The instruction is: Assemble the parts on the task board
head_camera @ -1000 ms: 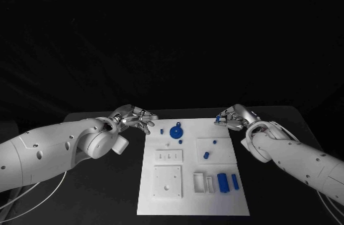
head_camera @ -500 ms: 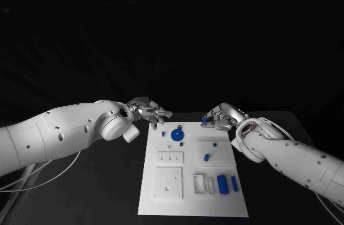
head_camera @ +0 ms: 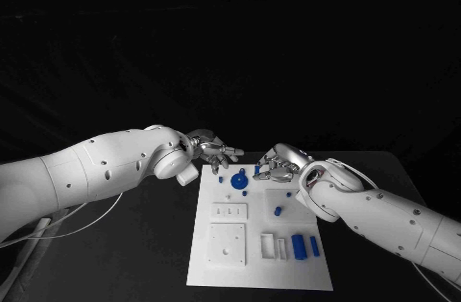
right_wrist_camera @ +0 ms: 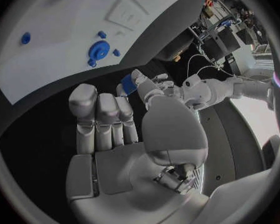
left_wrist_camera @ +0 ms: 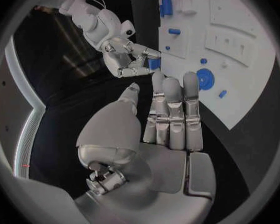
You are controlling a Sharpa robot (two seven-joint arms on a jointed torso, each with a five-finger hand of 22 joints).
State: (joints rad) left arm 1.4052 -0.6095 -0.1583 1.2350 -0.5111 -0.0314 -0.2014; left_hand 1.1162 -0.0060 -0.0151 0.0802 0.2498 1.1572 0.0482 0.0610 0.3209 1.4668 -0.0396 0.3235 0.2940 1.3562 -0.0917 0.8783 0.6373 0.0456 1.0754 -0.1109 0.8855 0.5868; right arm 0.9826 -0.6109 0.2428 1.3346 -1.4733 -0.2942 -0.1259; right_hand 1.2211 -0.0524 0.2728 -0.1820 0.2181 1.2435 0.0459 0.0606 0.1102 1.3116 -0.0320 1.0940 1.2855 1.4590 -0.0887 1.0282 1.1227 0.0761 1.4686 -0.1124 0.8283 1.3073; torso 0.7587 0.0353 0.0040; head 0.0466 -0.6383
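Note:
The white task board (head_camera: 223, 270) lies in the middle of the black table. At its far end my right hand (head_camera: 278, 164) pinches a small blue part (head_camera: 259, 177) between thumb and finger; that part also appears in the right wrist view (right_wrist_camera: 127, 82) and the left wrist view (left_wrist_camera: 154, 63). It hangs just right of the round blue disc (head_camera: 238, 179) on the board. My left hand (head_camera: 217, 155) hovers over the board's far left corner with fingers stretched out and nothing in it. The two hands are close together but apart.
Small blue pieces lie on the board: one left of the disc (head_camera: 220, 179), one below it (head_camera: 243, 193), two in the right panel (head_camera: 276, 209). Two blue blocks (head_camera: 299, 245) stand beside white slots (head_camera: 266, 244) near the front. Black table surrounds the board.
Both hands have moved inward toward each other over the board's far end. The right hand has carried the small blue part leftward, close to the blue disc.

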